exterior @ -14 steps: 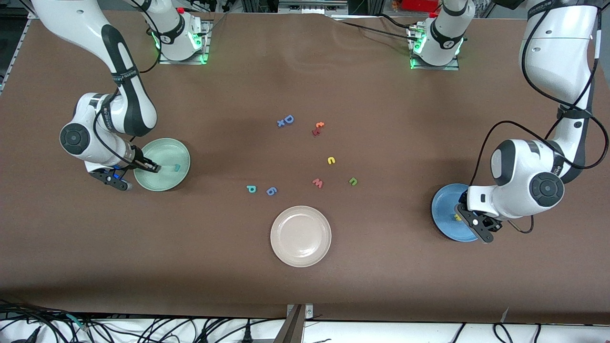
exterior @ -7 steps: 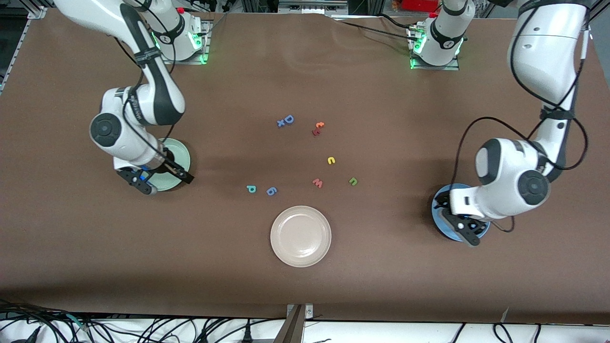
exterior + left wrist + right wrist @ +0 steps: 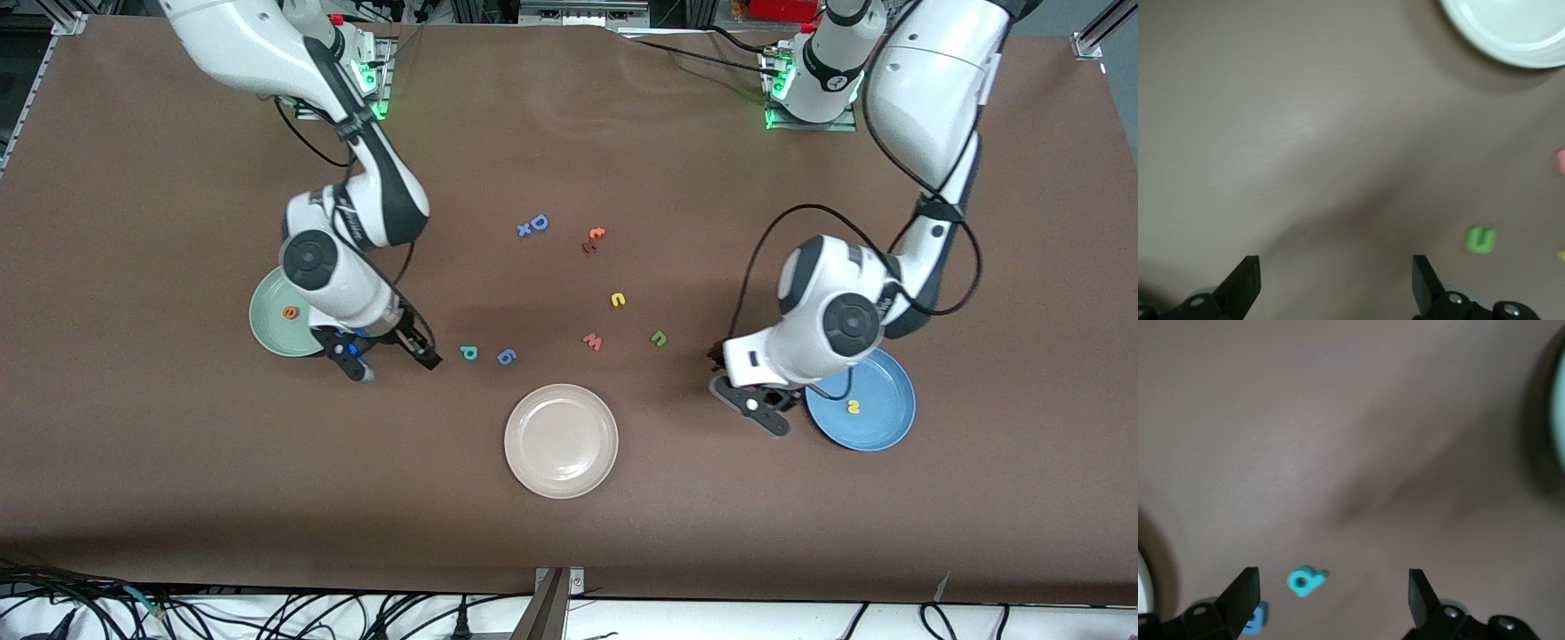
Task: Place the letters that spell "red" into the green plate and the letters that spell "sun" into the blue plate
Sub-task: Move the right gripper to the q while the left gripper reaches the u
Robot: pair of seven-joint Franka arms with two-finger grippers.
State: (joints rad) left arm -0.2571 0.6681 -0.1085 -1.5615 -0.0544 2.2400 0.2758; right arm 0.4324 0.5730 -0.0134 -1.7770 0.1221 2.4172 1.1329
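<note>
Left hand (image 3: 1331, 287) spread empty over green "n" (image 3: 1481, 240) — right hand (image 3: 1328, 600) likewise spread over teal "d" (image 3: 1305, 581).

Bare tabletop (image 3: 178, 462) around scattered letters (image 3: 593, 341)

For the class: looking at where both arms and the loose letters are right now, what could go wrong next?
The right gripper, open, heads toward the teal "d"; the blue "6" lies right beside it and could be grabbed or knocked instead. The left gripper, open, nears the green "n"; the pink "w" is close by and might be taken by mistake.
</note>
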